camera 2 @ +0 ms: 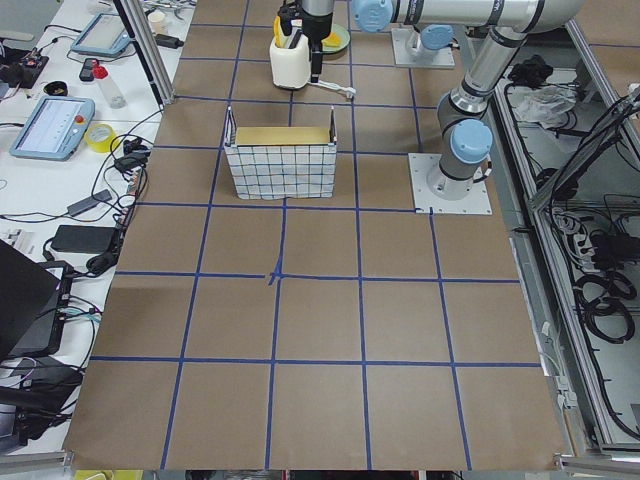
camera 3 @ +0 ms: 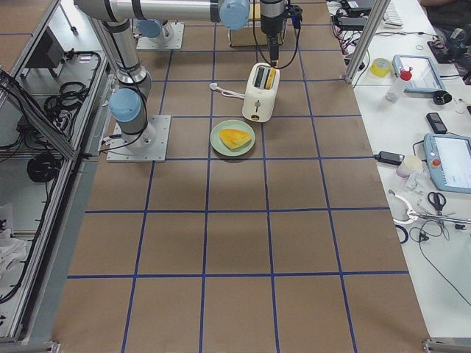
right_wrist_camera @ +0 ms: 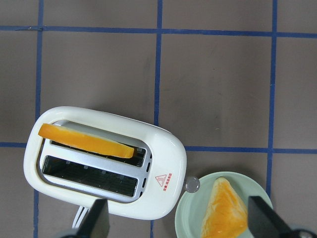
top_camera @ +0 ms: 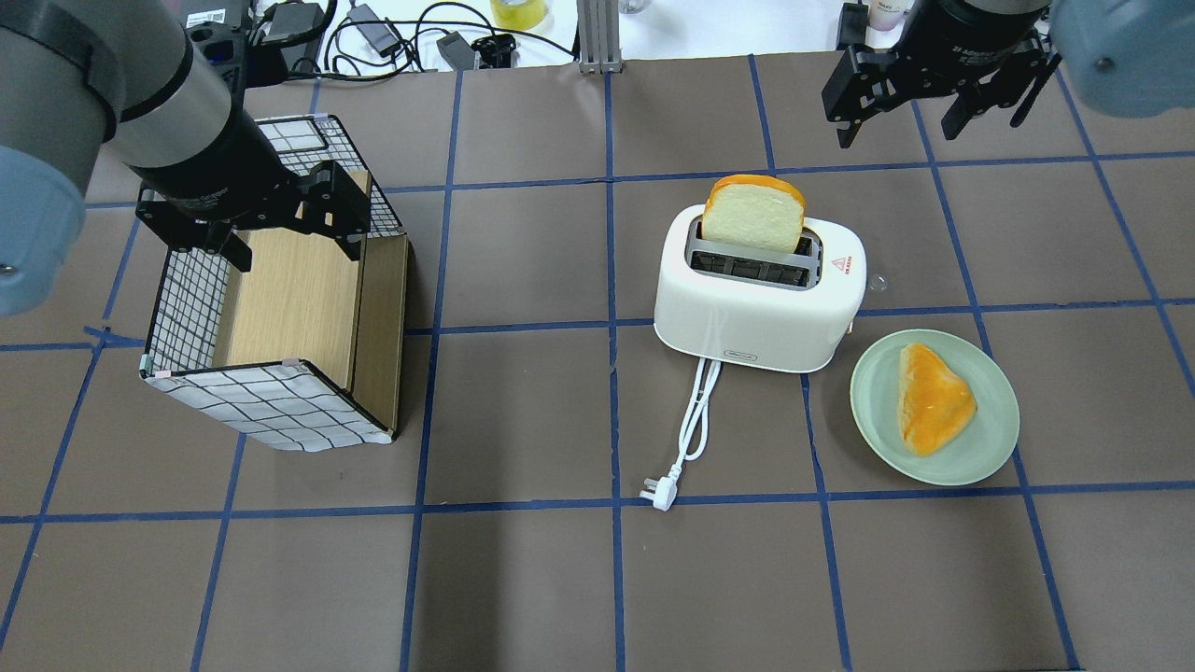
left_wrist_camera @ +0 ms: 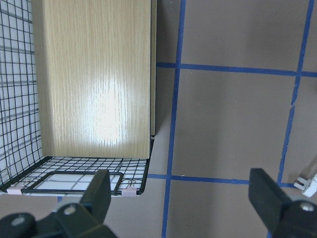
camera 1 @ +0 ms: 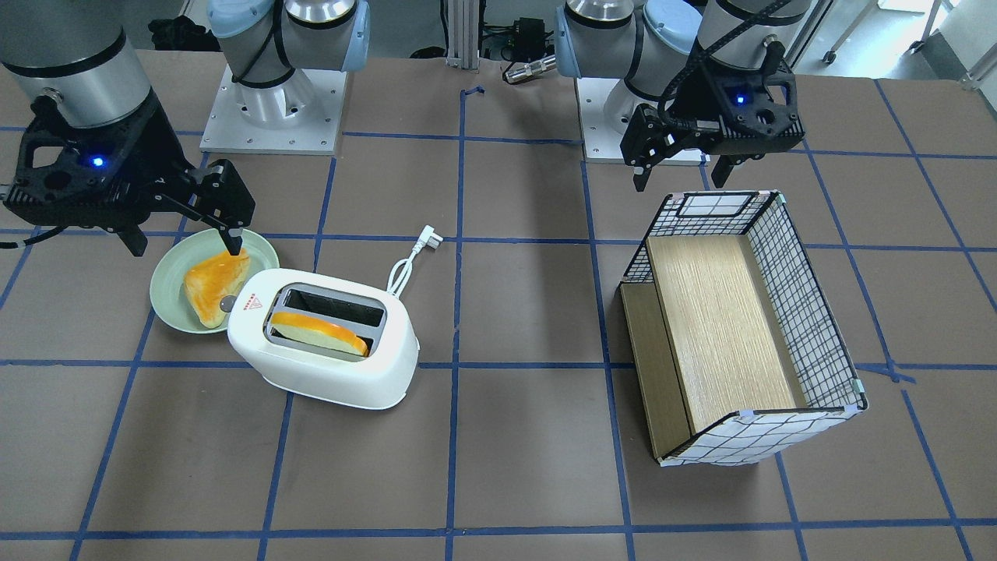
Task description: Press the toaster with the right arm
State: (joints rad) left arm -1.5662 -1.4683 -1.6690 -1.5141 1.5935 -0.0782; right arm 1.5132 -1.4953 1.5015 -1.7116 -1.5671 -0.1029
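Note:
The white toaster point(camera 1: 327, 366) point(top_camera: 756, 317) stands mid-table with a slice of bread point(camera 1: 319, 333) point(top_camera: 752, 213) upright in one slot. Its small round grey button point(camera 1: 227, 304) point(right_wrist_camera: 191, 185) is on the end that faces the plate. My right gripper point(camera 1: 185, 243) point(top_camera: 901, 131) is open and empty. It hovers well above the table near the toaster's button end and touches nothing. The right wrist view looks straight down on the toaster point(right_wrist_camera: 104, 168) between the open fingers point(right_wrist_camera: 99, 218). My left gripper point(camera 1: 680, 181) point(top_camera: 294, 252) is open and empty above the basket.
A pale green plate point(camera 1: 167, 308) point(top_camera: 990, 439) with a second slice of bread sits beside the toaster's button end. The toaster's white cord point(top_camera: 695, 420) trails toward the robot, unplugged. A wire basket with a wooden insert point(camera 1: 818, 296) point(top_camera: 187, 299) lies on the left arm's side.

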